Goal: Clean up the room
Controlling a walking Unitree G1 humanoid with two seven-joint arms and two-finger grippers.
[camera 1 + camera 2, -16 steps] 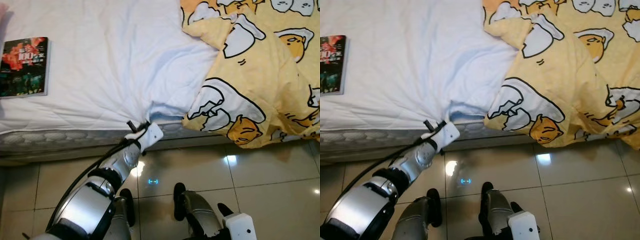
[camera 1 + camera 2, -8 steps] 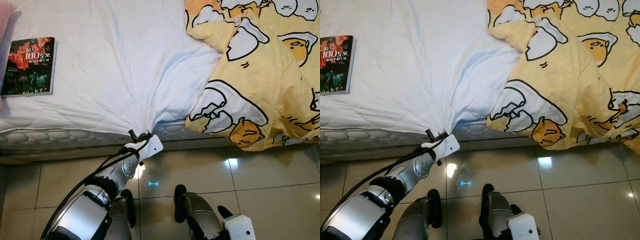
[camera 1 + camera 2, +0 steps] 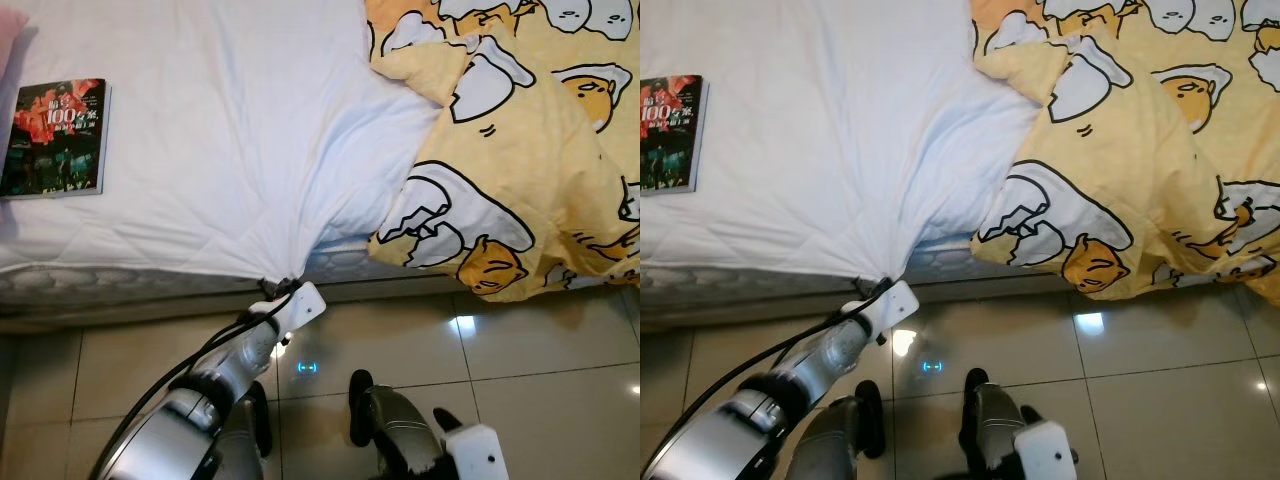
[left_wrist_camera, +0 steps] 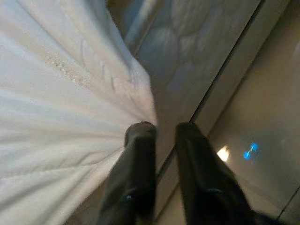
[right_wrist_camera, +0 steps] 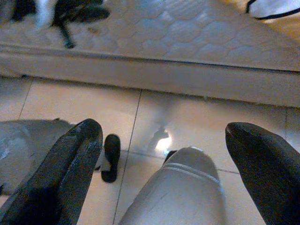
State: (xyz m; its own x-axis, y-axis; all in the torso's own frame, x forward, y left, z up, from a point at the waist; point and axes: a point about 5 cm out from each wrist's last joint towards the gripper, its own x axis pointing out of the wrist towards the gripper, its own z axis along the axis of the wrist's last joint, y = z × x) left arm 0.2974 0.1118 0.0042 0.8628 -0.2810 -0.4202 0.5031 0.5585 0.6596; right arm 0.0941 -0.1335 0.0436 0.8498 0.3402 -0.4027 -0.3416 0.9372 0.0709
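Left wrist view: my left gripper (image 4: 157, 133) is clamped on the white sheet (image 3: 240, 150) corner; overpulling toward 6 o'clock risks slippage.

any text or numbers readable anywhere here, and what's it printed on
"100": large white number on the cover of the book lying on the white sheet.
Other characters around the number and below it on the cover: too small and blurred to read.
Yellow cartoon quilt: pictures, no words legible.

Book (image 3: 55, 137) left on sheet (image 3: 230, 130), duvet (image 3: 520, 150) right, overhanging floor (image 3: 540, 370)
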